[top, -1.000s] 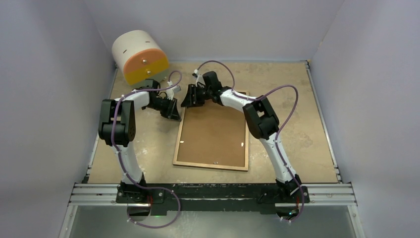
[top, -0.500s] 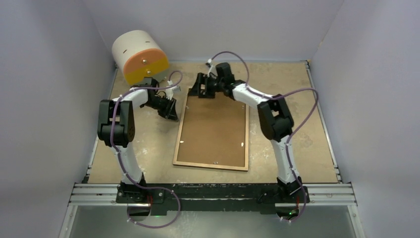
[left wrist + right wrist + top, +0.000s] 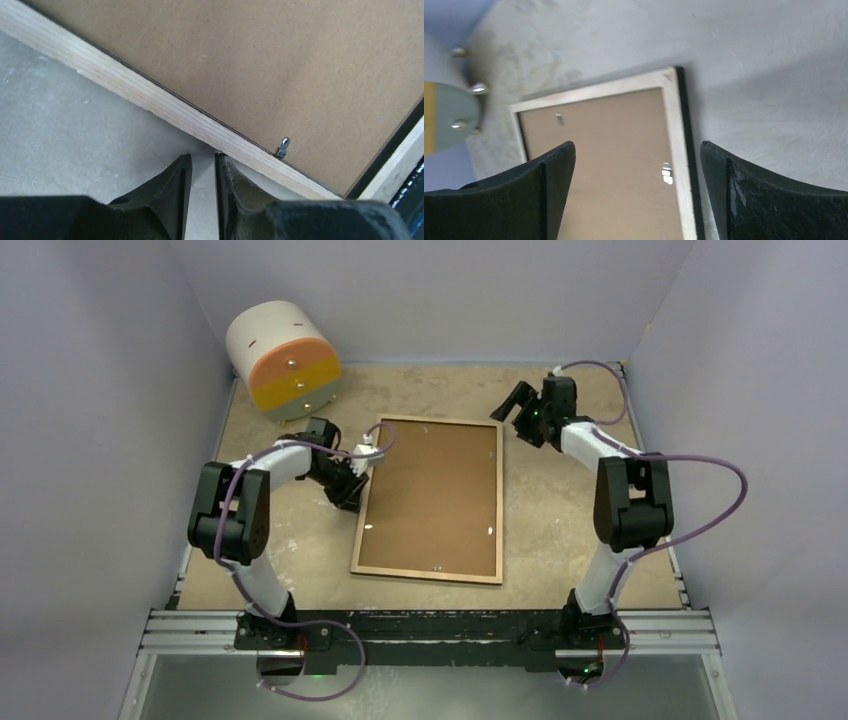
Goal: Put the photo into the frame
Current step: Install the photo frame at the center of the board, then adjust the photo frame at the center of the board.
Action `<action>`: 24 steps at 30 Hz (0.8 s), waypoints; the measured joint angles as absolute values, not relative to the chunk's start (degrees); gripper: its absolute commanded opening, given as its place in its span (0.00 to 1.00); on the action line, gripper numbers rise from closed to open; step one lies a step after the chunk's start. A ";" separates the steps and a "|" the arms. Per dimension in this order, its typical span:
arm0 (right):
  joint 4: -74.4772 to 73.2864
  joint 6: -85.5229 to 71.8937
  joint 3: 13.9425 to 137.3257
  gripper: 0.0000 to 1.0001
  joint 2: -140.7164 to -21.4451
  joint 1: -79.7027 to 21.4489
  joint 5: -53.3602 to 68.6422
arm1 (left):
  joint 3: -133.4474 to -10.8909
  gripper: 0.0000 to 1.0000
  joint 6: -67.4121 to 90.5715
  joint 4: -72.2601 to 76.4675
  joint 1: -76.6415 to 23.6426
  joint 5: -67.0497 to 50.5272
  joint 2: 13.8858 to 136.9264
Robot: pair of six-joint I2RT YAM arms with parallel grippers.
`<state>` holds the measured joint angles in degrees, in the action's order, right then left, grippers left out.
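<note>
The frame [image 3: 362, 530] lies face down in the middle of the table, its light-wood rim up, with the brown backing panel [image 3: 430, 500] set in it. The photo is not in view. My left gripper [image 3: 352, 490] is low on the table at the frame's left edge. In the left wrist view its fingers [image 3: 203, 157] are almost together and empty, tips against the wood rim [image 3: 150, 97] beside a metal clip [image 3: 282, 146]. My right gripper [image 3: 513, 408] is open and empty, above the frame's far right corner [image 3: 674, 125].
A white drum-shaped drawer unit [image 3: 282, 355] with orange, yellow and grey-green fronts stands at the far left corner. Pale walls close in the table on three sides. A metal rail [image 3: 430, 632] runs along the near edge.
My right gripper has swung from the frame's far left corner across to its far right corner. My left gripper has moved a little nearer, up to the frame's left edge.
</note>
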<state>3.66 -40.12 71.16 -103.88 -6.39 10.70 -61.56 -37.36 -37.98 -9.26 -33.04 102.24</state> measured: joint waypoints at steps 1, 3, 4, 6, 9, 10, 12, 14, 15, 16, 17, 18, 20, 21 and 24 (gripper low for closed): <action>2.85 -40.16 70.76 0.95 -105.03 -6.35 10.15 | -60.88 0.27 -37.80 -37.45 -10.41 -32.27 101.65; 2.24 -40.25 70.91 0.93 -108.03 -6.61 10.28 | -59.90 0.27 -38.22 -36.56 -12.16 -31.07 100.66; 2.04 -40.25 71.42 0.92 -110.00 -6.83 10.57 | -59.46 0.27 -38.41 -36.14 -12.93 -30.52 100.25; 1.91 -40.56 73.12 0.92 -114.26 -7.35 12.14 | -58.83 0.27 -38.52 -35.48 -14.35 -29.69 99.68; 2.28 -40.75 78.17 0.91 -117.51 -8.40 13.82 | -58.37 0.28 -38.54 -35.05 -16.99 -29.02 99.24; 2.07 -40.60 80.62 0.91 -119.28 -8.84 14.20 | -58.33 0.29 -38.41 -35.14 -18.44 -28.67 99.13; 1.48 -40.29 85.45 0.91 -122.78 -9.87 14.98 | -58.33 0.30 -38.09 -35.35 -21.21 -28.51 99.11; 0.16 -39.72 92.12 0.91 -126.98 -11.51 16.03 | -58.41 0.31 -37.34 -35.70 -25.30 -28.49 99.20; -0.62 -39.35 96.01 0.91 -129.27 -12.69 16.21 | -58.65 0.33 -36.64 -36.56 -27.77 -28.84 99.48; -0.89 -38.98 98.76 0.91 -131.09 -13.72 16.71 | -59.05 0.34 -36.03 -37.52 -30.28 -29.54 99.90; -1.56 -38.57 102.35 0.91 -133.25 -15.09 17.47 | -59.57 0.35 -35.46 -38.52 -32.86 -30.59 100.49; -2.26 -38.17 105.73 0.91 -135.33 -16.58 18.31 | -60.03 0.37 -35.05 -39.22 -34.92 -31.57 101.06; -3.31 -37.54 111.28 0.91 -138.69 -19.59 20.62 | -61.04 0.41 -34.46 -40.34 -39.18 -34.41 102.45; -4.08 -37.12 114.32 0.91 -140.46 -21.56 22.17 | -61.47 0.41 -34.13 -40.86 -40.71 -35.92 103.11; -5.76 -35.70 120.84 0.92 -144.29 -25.87 26.26 | -62.39 0.44 -33.61 -43.57 -42.46 -39.20 104.29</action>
